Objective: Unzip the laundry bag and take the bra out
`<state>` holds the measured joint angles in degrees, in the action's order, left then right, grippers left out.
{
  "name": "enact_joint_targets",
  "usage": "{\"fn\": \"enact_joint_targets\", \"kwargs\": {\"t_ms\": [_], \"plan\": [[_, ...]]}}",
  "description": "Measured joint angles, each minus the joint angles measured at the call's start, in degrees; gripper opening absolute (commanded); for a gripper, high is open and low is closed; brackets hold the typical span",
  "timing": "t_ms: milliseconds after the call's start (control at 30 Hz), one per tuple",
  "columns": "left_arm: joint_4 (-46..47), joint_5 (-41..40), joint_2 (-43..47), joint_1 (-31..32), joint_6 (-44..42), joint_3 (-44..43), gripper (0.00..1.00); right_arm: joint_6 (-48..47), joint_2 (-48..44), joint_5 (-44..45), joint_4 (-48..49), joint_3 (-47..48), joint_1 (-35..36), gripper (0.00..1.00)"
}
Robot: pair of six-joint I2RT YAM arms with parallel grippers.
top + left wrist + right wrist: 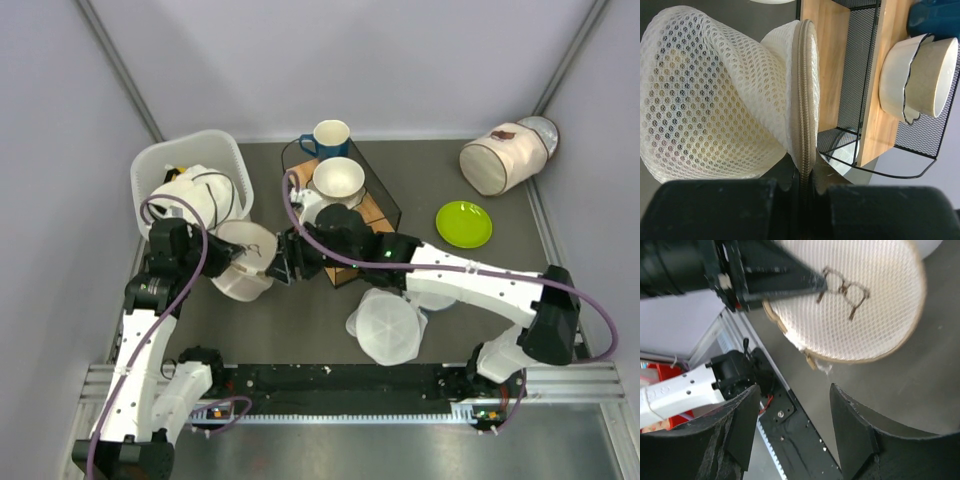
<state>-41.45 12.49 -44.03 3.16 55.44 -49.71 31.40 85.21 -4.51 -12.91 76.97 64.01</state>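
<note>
The laundry bag (243, 268), a round cream mesh pouch, is held up on edge between my two grippers at the left of the table. My left gripper (807, 182) is shut on its tan zipped rim (805, 90); in the top view the left gripper (225, 258) is at the bag's left side. In the right wrist view the bag's face (865, 325) shows the dark eyeglasses mark, and a small zip tab (810, 361) hangs at its lower rim. My right gripper (795, 427) is open and empty just short of that tab, and in the top view it (281, 262) is at the bag's right. The bra is hidden.
A white basket (160, 165) stands behind the bag. A black wire rack (385, 200) with a wooden shelf holds a cream bowl (338, 178) and a blue mug (330, 137). A green plate (464, 223), a white cylinder bag (500, 158) and translucent discs (385, 328) lie to the right.
</note>
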Motion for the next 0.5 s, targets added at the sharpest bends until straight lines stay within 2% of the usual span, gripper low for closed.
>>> {"fn": "enact_joint_targets", "kwargs": {"t_ms": [500], "plan": [[0.6,-0.8,0.0,0.1,0.2,0.0,0.00,-1.8,8.0,-7.9,-2.5,1.2,3.9,0.61]]}}
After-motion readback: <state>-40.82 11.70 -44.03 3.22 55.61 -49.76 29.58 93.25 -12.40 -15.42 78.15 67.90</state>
